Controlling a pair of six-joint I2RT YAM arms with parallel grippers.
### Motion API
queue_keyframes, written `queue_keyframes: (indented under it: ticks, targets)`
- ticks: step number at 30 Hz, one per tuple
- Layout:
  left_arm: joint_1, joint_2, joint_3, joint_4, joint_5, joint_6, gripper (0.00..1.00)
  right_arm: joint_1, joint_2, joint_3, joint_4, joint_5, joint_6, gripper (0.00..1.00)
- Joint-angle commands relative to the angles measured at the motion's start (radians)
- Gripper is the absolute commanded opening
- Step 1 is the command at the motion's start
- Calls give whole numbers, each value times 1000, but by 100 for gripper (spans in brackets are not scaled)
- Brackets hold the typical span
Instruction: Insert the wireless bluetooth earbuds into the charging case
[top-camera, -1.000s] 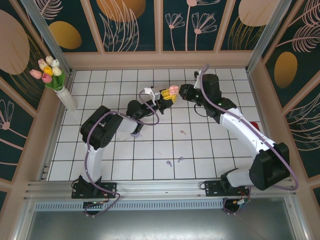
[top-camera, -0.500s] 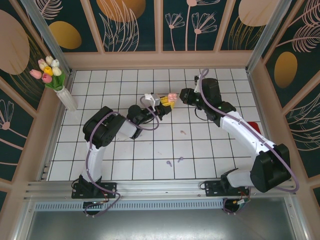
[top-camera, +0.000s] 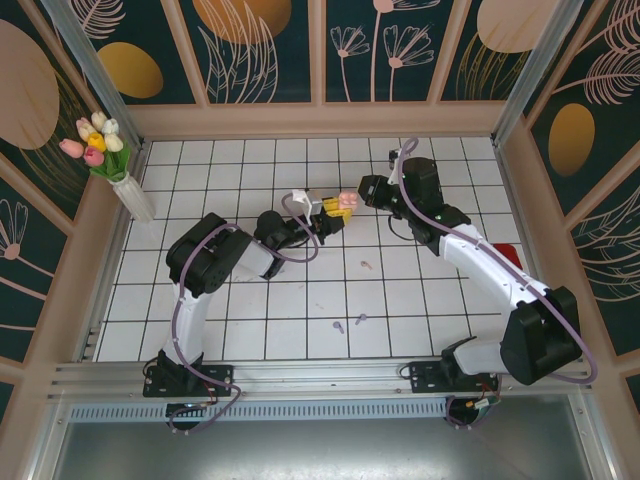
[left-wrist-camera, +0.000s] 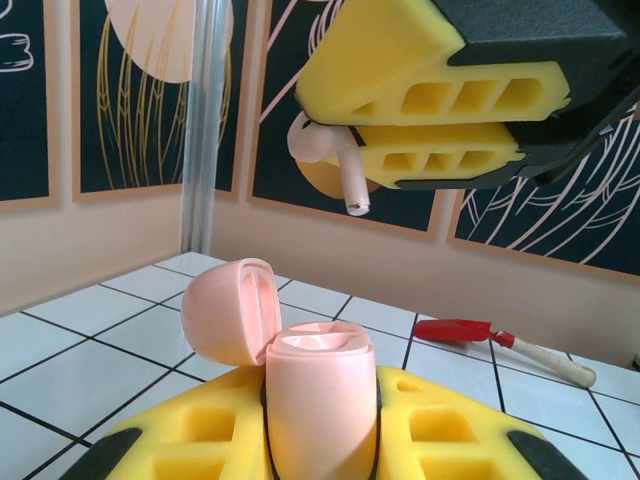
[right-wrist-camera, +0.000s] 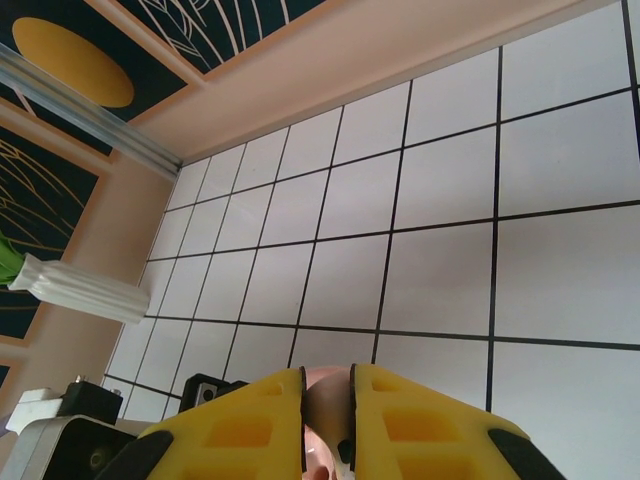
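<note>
Left tool, clamped on pale pink round open charging case, has shifted nearly under right tool pinching pale pink stemmed earbud; insertion likely next.

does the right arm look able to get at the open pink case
Probably yes: the pink case sits lid open, and the right end effector, gripping a pink earbud, hangs just above it with nothing between.
</note>
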Motion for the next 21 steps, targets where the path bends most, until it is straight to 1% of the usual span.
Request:
queue_keyframes:
  ticks: [1,21]
  targets:
    - [-10,-1,8,124,34,-20,0,6,-2,-10,60,-9,0,17]
    - [-15,-24,40,114,31,-20,0,6,17,-44,88,-27,9,17]
